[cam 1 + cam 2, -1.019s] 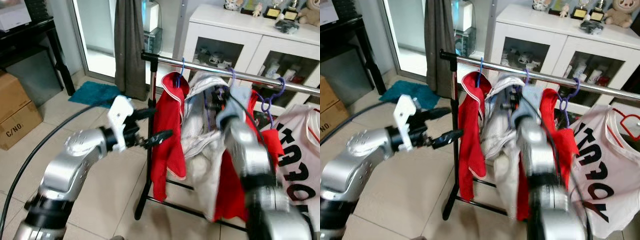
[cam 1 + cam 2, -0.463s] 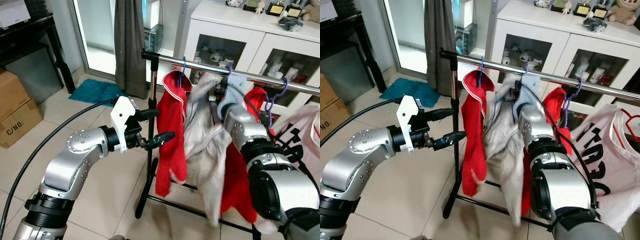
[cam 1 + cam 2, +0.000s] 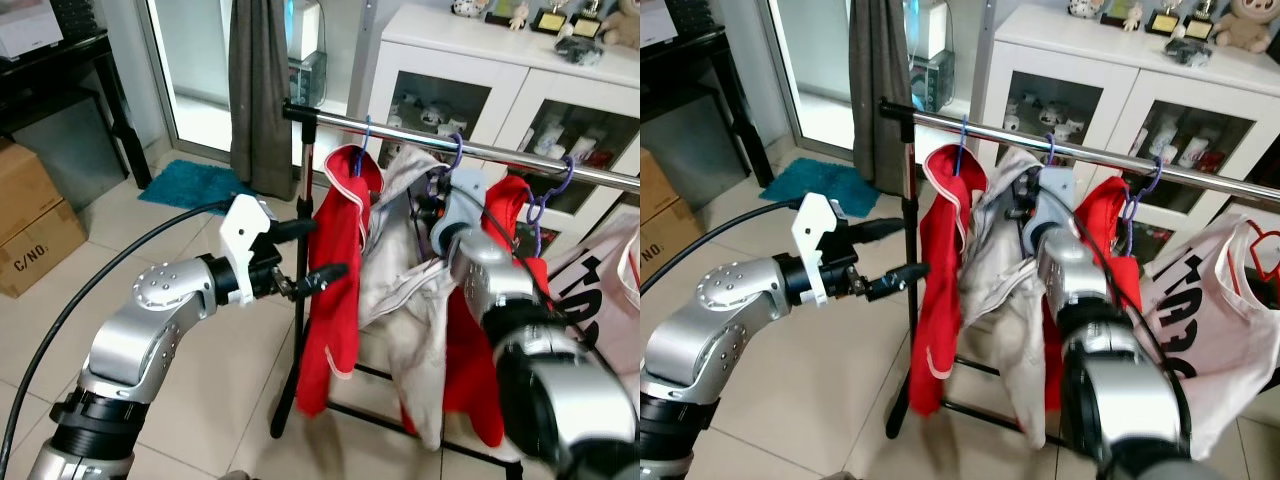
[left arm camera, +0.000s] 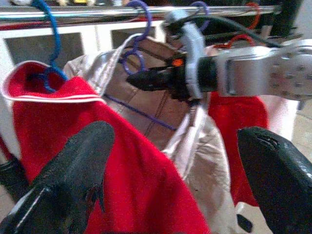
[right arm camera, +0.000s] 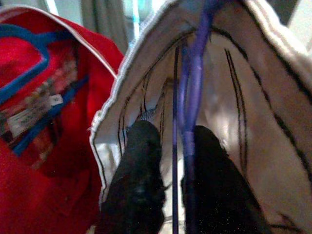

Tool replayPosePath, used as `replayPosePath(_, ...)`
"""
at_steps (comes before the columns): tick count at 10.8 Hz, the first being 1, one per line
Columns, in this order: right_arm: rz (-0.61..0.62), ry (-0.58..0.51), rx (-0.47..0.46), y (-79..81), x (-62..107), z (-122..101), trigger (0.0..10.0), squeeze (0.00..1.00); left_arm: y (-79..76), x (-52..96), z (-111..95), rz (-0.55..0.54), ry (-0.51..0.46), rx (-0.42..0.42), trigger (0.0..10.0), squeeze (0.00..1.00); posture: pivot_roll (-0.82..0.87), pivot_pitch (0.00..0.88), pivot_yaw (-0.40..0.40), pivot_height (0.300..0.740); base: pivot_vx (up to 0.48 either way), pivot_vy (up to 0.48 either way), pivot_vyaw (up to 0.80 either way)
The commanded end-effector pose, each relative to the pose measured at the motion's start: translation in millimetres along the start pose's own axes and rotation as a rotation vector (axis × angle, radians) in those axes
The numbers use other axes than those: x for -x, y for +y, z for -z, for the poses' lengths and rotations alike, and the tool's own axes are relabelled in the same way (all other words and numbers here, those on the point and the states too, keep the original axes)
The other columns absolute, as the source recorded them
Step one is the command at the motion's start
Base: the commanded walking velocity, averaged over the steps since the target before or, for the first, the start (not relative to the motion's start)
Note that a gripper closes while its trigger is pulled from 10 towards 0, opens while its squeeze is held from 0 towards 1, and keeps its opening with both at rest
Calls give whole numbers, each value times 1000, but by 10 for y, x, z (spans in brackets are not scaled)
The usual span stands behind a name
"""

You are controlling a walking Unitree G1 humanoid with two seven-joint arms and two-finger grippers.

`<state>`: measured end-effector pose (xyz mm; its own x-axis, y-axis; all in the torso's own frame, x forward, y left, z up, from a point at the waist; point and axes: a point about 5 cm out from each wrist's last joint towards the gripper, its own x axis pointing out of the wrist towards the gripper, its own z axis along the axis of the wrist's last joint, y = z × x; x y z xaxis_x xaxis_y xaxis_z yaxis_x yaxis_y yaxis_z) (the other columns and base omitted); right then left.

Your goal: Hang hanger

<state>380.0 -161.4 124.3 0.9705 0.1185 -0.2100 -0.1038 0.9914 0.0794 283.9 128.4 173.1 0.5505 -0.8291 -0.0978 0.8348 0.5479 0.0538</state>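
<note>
Purple hanger (image 5: 187, 105), carrying a white jacket (image 3: 400, 290), sits pinched between the right gripper (image 5: 168, 161) fingers; left gripper (image 3: 315, 252) spread wide.

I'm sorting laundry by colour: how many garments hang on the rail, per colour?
Red garments: 2
Light grey jacket, its purple hanger in the right gripper: 1
White printed shirt: 1
Total: 4
</note>
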Motion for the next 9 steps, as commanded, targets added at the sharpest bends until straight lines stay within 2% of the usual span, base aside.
replayPosePath(1,-30,-20,1,8,41,-16,10000,1000,45,25,60,-53,17,4,10000,0,-89,0,-21,740,0,0,0)
replayPosePath(2,-50,-45,-20,27,82,-39,10000,1000,60,32,84,-75,23,7,10000,0,-93,0,-16,740,0,0,0)
replayPosePath(4,-126,-107,-55,132,280,-114,10000,1000,88,28,139,-142,29,18,10000,0,-94,0,-10,740,0,0,0)
replayPosePath(5,-170,-173,-68,209,438,-211,10000,1000,115,34,169,-223,6,36,10000,0,-92,0,-11,740,0,0,0)
replayPosePath(6,-199,-223,-114,259,523,-287,10000,941,127,66,203,-273,1,37,10000,0,-97,0,-18,740,0,0,0)
replayPosePath(7,-201,-246,-77,279,584,-311,10000,745,139,89,223,-310,-7,45,10000,0,-99,0,-17,740,0,0,0)
replayPosePath(8,-192,-230,-42,300,639,-272,10000,0,167,119,245,-367,-19,57,10000,0,-96,0,-14,740,0,0,0)
replayPosePath(9,-173,-185,-29,299,644,-165,10000,0,179,128,266,-393,-12,56,10000,0,-89,0,-13,740,0,0,0)
